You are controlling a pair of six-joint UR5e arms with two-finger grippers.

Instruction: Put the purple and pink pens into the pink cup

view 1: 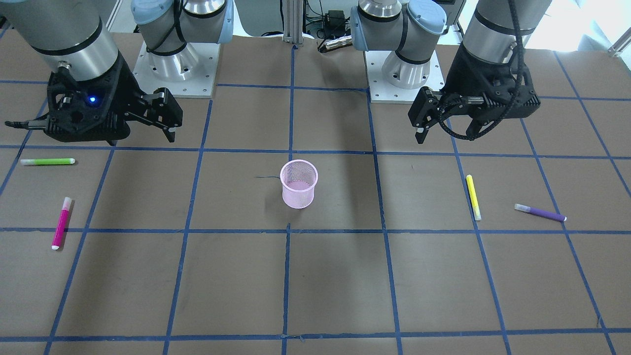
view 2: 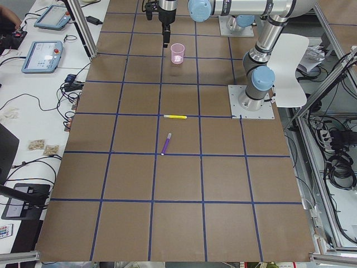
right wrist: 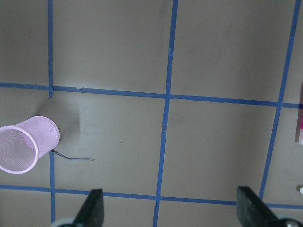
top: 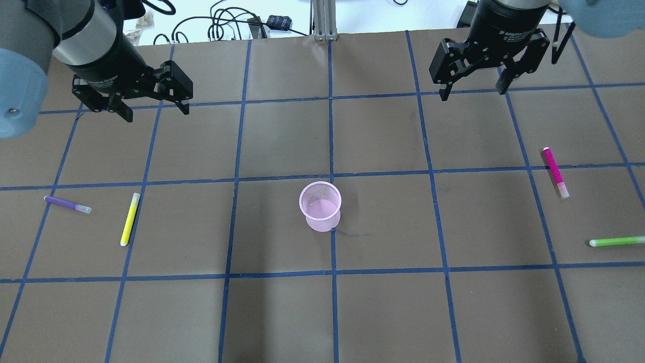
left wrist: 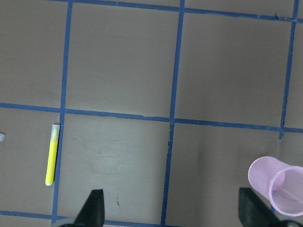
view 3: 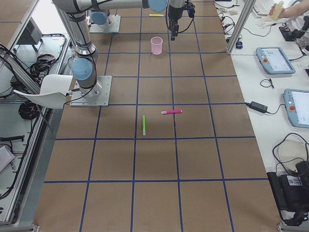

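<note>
The pink mesh cup (top: pixel 320 205) stands upright and empty mid-table; it also shows in the front view (view 1: pixel 298 183), the left wrist view (left wrist: pixel 278 186) and the right wrist view (right wrist: pixel 24 145). The purple pen (top: pixel 67 204) lies flat on the table's left side, but on the right in the front view (view 1: pixel 541 212). The pink pen (top: pixel 555 172) lies flat on the right side, but on the left in the front view (view 1: pixel 61 223). My left gripper (top: pixel 153 107) is open and empty, high above the table's far left. My right gripper (top: pixel 473 89) is open and empty, high above the far right.
A yellow pen (top: pixel 130 219) lies next to the purple pen. A green pen (top: pixel 616 241) lies near the right edge, nearer than the pink pen. Blue tape lines grid the brown table (top: pixel 322 312). The arm bases (view 1: pixel 175 64) stand at the robot's side.
</note>
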